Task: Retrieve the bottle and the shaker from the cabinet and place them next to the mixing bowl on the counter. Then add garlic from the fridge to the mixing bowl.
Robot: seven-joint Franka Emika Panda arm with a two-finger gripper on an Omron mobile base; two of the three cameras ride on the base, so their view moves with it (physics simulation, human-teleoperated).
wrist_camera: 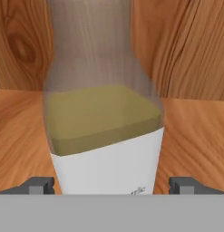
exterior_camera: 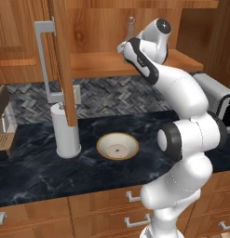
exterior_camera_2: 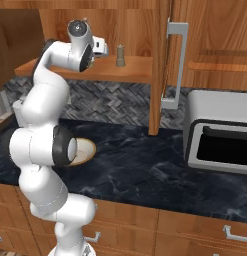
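Right now your gripper is up inside the open cabinet, spread wide with one fingertip on either side of the bottle. You can see both fingertips standing clear of the bottle's white label, so nothing is clamped. The bottle stands upright on the wooden shelf, clear-walled with yellowish liquid in its lower half, away from the cabinet's back wall.

From the right base view, you'll find the shaker a little further along the same shelf, near its front edge, upright and apart from the hand. The arm hides the bottle's body there.

Down on the dark counter, the mixing bowl sits roughly midway between the counter's front edge and the tiled backsplash, just beside a white cylindrical stand. At the counter's right end stands a grey toaster oven, well apart from the bowl.
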